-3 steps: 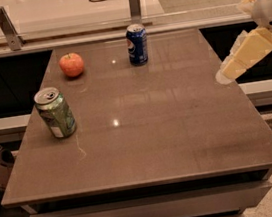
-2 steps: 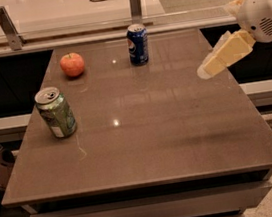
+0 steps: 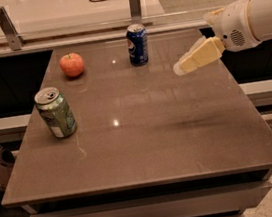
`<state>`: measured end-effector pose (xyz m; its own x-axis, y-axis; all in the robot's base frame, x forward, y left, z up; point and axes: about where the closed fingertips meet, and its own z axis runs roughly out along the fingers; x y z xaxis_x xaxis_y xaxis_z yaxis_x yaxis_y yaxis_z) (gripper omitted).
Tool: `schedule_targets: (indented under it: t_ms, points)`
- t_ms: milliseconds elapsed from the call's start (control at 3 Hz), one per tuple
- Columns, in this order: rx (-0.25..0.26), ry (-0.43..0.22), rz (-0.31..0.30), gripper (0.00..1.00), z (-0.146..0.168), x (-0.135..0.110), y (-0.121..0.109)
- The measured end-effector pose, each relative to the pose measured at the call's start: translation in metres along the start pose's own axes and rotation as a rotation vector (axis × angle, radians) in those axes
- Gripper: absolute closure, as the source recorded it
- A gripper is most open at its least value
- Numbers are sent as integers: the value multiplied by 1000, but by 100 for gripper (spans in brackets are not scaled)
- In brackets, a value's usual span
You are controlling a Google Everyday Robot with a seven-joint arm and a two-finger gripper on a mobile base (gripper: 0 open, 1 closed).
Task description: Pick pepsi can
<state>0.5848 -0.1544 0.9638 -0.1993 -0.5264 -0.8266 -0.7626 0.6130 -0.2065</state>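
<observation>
One blue can [image 3: 137, 44], one green can [image 3: 56, 112], one apple [image 3: 72, 65] and one gripper [image 3: 182, 66], over the right side of the table [image 3: 156, 143], are counted.

Gripper [image 3: 183, 66]: cream-yellow, on white arm [image 3: 259, 15], over grey-brown table [image 3: 181, 139]. Ahead of jaws: pepsi can [image 3: 137, 44] blue, silver top; apple [image 3: 72, 65] red-orange; green can [image 3: 56, 112], pale label.

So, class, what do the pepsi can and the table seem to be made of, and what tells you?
The pepsi can: probably thin metal, with a glossy blue printed wall and a bare silver rim on top.
The table: a smooth grey-brown slab, perhaps stone or laminate, polished enough to mirror lamp spots.
The gripper, hovering right of the can, looks like pale matte plastic.
</observation>
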Motion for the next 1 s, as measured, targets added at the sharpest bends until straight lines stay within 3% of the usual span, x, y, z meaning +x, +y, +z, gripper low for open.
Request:
schedule_targets:
  t_ms: [667, 1000]
  points:
    - [5, -38, 13, 0, 16, -1, -5]
    - [-2, -88, 13, 0, 49, -11, -13]
